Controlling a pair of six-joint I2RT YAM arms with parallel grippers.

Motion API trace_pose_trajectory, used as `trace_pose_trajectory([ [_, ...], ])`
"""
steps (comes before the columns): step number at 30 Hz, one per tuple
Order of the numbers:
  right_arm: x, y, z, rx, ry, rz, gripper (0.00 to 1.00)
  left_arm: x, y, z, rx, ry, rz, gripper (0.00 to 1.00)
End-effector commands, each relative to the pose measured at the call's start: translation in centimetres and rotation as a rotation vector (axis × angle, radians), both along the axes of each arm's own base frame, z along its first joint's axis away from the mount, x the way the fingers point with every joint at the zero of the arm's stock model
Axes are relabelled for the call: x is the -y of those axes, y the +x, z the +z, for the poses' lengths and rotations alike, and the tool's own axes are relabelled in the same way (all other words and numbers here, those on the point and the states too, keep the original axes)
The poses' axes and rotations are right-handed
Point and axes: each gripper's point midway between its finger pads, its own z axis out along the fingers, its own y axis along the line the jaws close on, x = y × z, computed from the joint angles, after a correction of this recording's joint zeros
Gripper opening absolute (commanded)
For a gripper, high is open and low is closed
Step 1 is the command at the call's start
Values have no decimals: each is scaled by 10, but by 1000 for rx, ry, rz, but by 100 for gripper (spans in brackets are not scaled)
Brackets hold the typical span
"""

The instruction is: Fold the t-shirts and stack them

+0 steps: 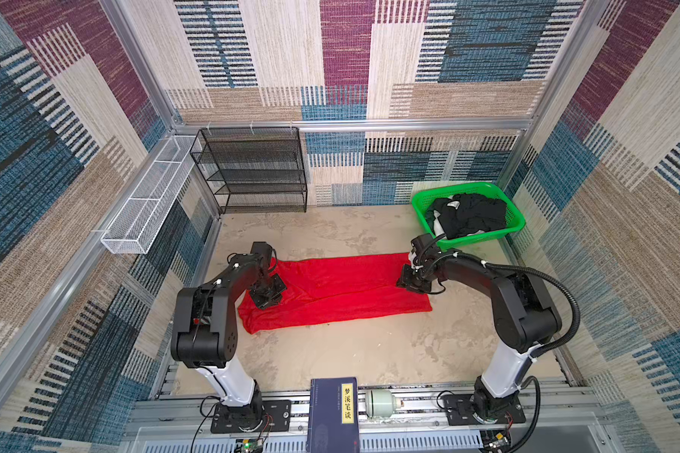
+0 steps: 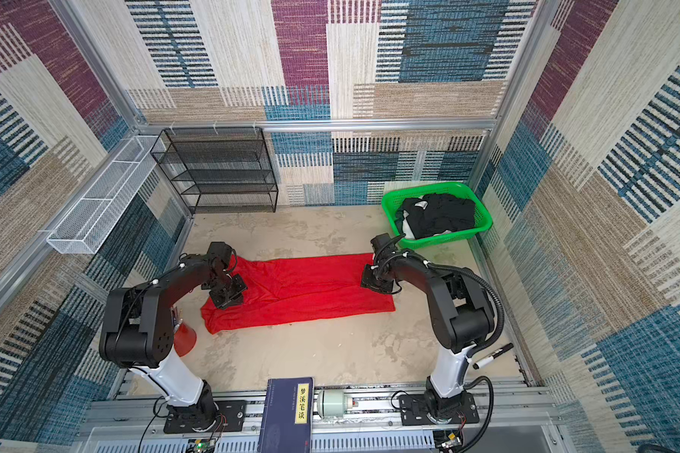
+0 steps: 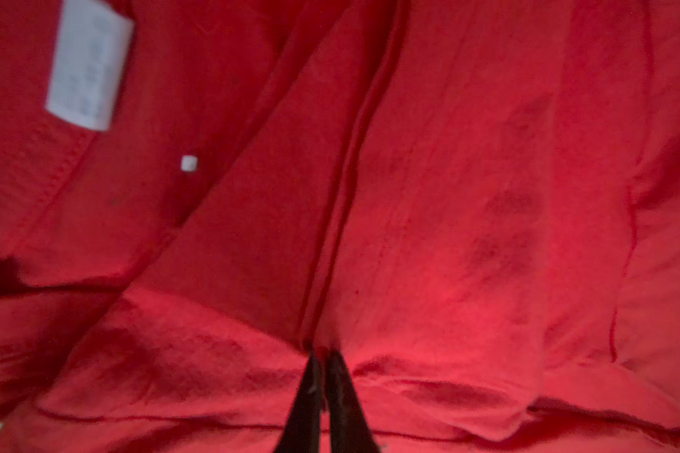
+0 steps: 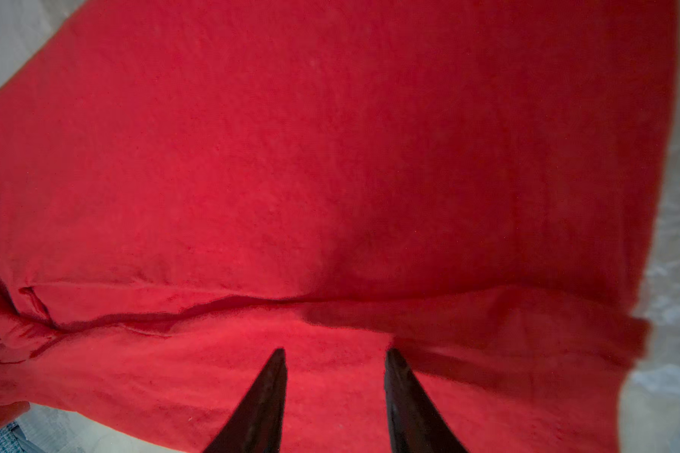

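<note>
Looking down on the bench, I have the red t-shirt [image 1: 342, 290] lying on the table [image 1: 330, 353] as a long, narrow strip, already doubled lengthwise. Its long axis runs side to side in both top views, straight from one arm to the other. That line is what my next move turns on. I judge the strip now needs folding across its length, one short end carried over toward the other.

The left gripper [image 3: 322, 353] sits on the left end, where the left wrist view shows the white neck tag [image 3: 89, 64]. Its jaws are pressed together on a raised ridge of red cloth, so I read that as a pinch on the shirt. The right gripper [image 4: 334, 353] hangs over the opposite end, just inside the short edge, with its jaws partly spread and nothing between them. I cannot tell whether its tips touch the fabric. Each arm is nearest its own end, and only the left has a hold.

By count: one red shirt on the table, two grippers and one green basket [image 1: 515, 223] at the far right. The basket holds a heap of black t-shirts [image 1: 472, 215] with some white showing. They are too bundled for me to number.
</note>
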Motion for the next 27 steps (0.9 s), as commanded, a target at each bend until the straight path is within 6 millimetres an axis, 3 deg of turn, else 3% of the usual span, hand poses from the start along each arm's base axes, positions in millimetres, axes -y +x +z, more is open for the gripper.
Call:
trace_pose_trajectory([
  [1, 3, -1, -3, -7, -12, -16, 43, 6, 18, 16, 75, -28, -7, 0],
  [9, 2, -2, -7, -17, -5, -22, 44, 29, 61, 45, 186, -127, -103, 0],
  [19, 4, -7, -9, -29, -9, -33, 44, 59, 102, 53, 202, -165, -196, 0],
  [27, 3, -4, -9, -35, -10, -36, 45, 84, 121, 50, 197, -187, -267, 0],
])
